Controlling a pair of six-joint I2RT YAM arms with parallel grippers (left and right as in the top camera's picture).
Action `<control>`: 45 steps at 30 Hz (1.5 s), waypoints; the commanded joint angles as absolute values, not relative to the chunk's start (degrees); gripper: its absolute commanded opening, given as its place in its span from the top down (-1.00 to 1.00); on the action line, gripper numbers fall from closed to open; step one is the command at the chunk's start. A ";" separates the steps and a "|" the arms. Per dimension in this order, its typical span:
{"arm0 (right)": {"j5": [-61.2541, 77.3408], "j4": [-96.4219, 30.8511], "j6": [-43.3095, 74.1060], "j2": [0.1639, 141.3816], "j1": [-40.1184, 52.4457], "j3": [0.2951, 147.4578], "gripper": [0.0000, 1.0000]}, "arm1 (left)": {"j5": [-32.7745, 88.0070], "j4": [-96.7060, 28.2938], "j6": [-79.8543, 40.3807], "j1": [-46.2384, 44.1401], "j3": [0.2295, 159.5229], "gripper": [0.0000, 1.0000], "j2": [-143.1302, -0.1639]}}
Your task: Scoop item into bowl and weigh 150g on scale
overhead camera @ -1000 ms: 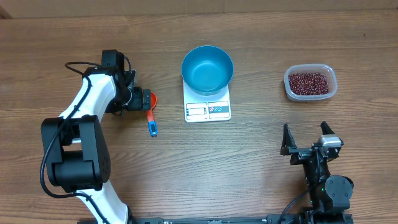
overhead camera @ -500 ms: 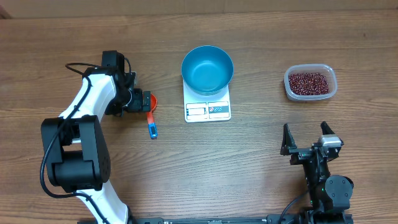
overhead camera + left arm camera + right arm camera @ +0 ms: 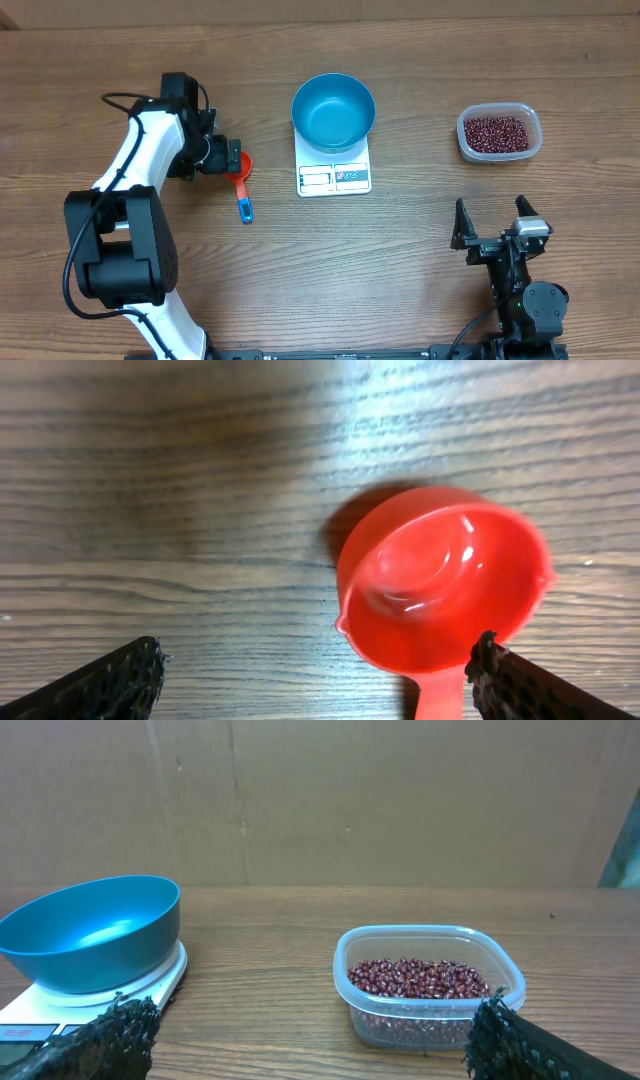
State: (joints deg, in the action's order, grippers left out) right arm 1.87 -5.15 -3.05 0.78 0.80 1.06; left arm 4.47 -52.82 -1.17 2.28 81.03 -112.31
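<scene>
While left gripper and right gripper gape empty — beans unscooped.
Beans in clear tub (by right edge of table); blue bowl on scale, mid-table; red scoop under left gripper.

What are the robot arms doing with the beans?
Nothing has been scooped yet. The left end effector is open over the red scoop, which lies on the table, not gripped. The blue bowl sits empty on the white scale. The beans are in their clear tub. The right end effector is open and holds nothing.
</scene>
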 commanded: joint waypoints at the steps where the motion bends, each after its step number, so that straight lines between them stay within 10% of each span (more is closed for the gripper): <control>1: 1.13 -4.84 -3.29 0.19 0.91 0.47 -1.00 | 4.47 -52.99 -1.28 2.28 82.98 -0.99 -112.97; 45: 1.13 -4.84 -3.29 0.19 0.91 0.47 -1.00 | 1.52 -45.98 -1.52 2.22 74.32 -0.99 -113.14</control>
